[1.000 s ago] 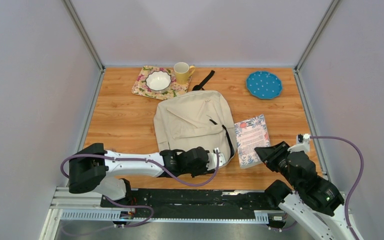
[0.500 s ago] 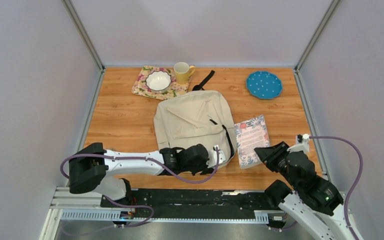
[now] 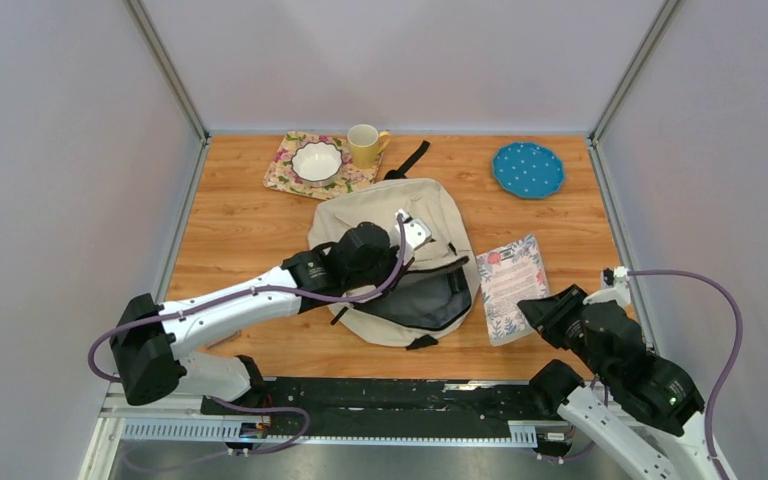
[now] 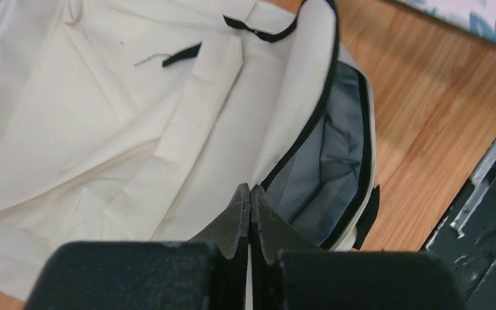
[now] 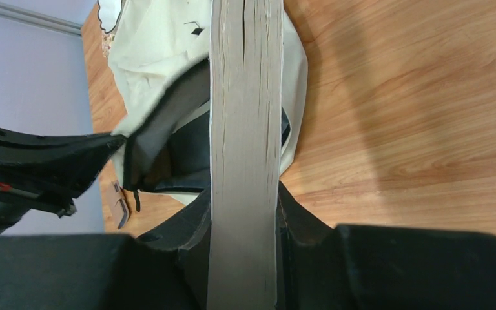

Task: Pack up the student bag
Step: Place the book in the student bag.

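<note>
wooden table point(image 3: 240, 225) bears student bag point(image 3: 355, 210), floral mat point(image 3: 282, 172), yellow mug point(image 3: 364, 146), blue plate point(image 3: 528, 169).

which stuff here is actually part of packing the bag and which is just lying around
Part of the job: student bag, its opening pinched up by the left gripper; book, gripped in the right gripper.

Just lying about: floral mat, white bowl, yellow mug, blue plate.

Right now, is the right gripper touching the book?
Touching. The right wrist view shows it plainly: the book stands edge-on between the fingers of the right gripper, and both fingers press against its covers with no gap.
</note>
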Tool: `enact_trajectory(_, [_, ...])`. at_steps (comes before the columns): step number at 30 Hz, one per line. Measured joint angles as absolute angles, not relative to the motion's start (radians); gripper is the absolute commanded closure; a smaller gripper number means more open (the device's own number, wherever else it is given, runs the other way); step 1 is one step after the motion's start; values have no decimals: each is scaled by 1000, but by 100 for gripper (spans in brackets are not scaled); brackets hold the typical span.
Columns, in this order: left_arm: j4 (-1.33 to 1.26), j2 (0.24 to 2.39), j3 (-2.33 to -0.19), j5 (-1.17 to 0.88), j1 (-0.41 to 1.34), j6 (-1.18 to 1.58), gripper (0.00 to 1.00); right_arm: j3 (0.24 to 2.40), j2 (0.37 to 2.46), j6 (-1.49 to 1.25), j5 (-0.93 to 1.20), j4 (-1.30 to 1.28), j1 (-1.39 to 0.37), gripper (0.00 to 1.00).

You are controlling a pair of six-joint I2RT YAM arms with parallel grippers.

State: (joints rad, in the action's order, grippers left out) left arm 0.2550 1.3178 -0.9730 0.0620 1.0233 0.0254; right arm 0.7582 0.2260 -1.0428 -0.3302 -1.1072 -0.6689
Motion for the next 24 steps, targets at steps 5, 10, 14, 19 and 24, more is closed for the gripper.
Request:
enact_trajectory(5, [250,1289,-1034,86,1017,69,100,795,224,-1077,-280,-1151,-669,100])
enact_trajectory(10, [231,1262,-1029,115,1017,117,100,740,193,-1163,-94,-1134,-669,100])
enact_trajectory(14, [188,1214,-992,127,1017,139,100,606,123,-1261,41,-1059,-669,100])
enact_trajectory(19, [141,1170,-952,96,1017,144,100,389,147,-1378,151,-786,-669,100])
enact_trajectory(24, [128,1169,-949,42,1017,137,100,278,307,-1437,188,-488,-669,100])
